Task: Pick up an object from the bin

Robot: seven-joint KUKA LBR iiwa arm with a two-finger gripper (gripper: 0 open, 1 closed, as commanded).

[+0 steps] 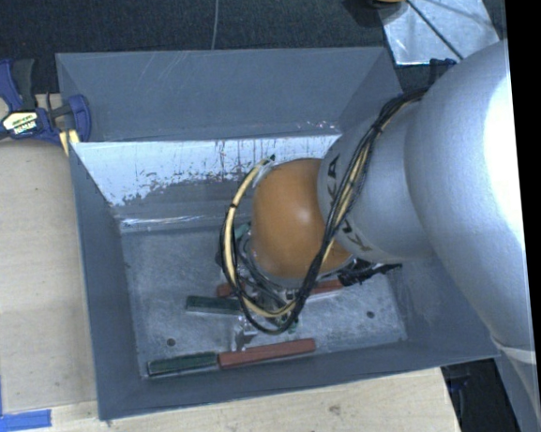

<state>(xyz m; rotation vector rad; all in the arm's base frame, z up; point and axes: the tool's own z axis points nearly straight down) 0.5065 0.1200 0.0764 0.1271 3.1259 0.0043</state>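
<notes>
— One dark flat strip (208, 303) lies mid-floor in the grey metal bin (107, 300), its right end under the gripper (249, 327)
— Gripper wide or narrow?
— Cannot tell; looped cables (227, 240) hide it. Nearer, a green bar (182, 364) and a reddish-brown bar (266, 353) line the near wall

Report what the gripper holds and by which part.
Cannot be told: the gripper sits low beside a dark strip, its grasp masked by the orange wrist cover and cables.

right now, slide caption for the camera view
Gripper low in grey metal bin beside a dark flat bar, long green-brown stick at front
</notes>
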